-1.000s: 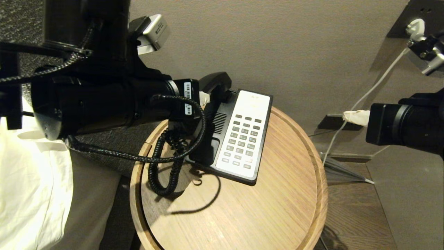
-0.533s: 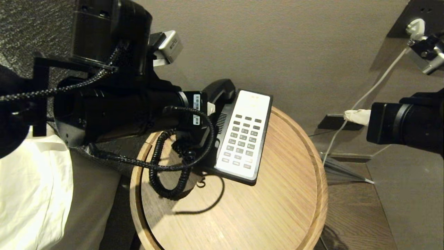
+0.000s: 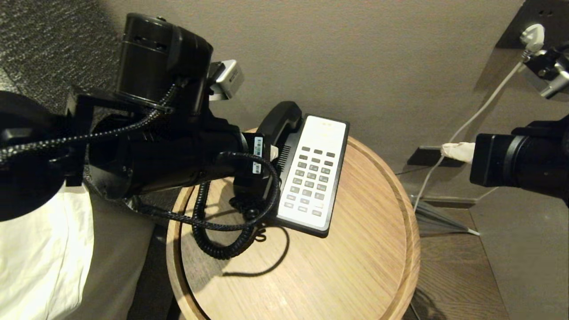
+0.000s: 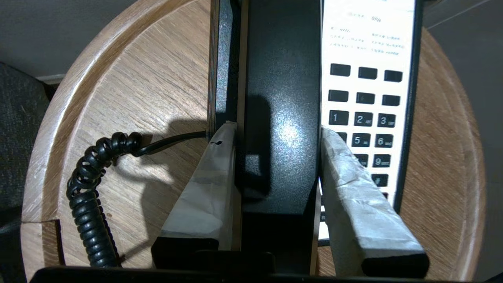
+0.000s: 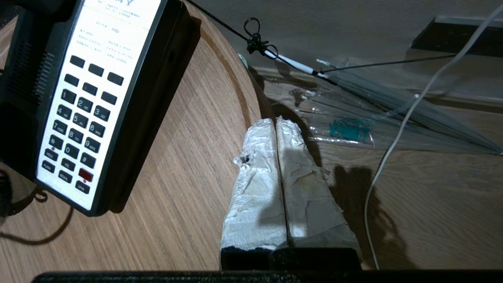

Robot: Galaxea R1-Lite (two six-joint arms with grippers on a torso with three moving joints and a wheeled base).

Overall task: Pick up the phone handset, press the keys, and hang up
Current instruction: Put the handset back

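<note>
While the left gripper (image 4: pixel 277 133) pinched the handset (image 4: pixel 281 118) across its width, jaws pressed on both long sides, the handset sat over the cradle side of the phone base (image 3: pixel 331 178), lengthwise along it. Whether it touched the cradle or hung just above: couldn't tell. In head view, the far rounded end of the handset (image 3: pixel 280 120) showed past the left arm and the near end below it; middle hidden behind the wrist.

Keys (image 3: pixel 311 180) lay just beside the handset, on the white faceplate, grey w/ one red key (image 5: pixel 85 174) near the bottom row. Nothing touched them.

Coiled cord (image 3: pixel 222 242) looped from the base's near end out over the bench (image 3: pixel 355 266), on the robot's left side of the phone, partly under the arm.

Right gripper (image 5: pixel 276 125) had jaws pressed together, holding nothing, off past the bench rim on the right, well apart from the phone, over wood floor. White cable (image 5: pixel 393 157) ran across the floor there; clear plastic wrap (image 5: pixel 353 129) lay by the wall.
</note>
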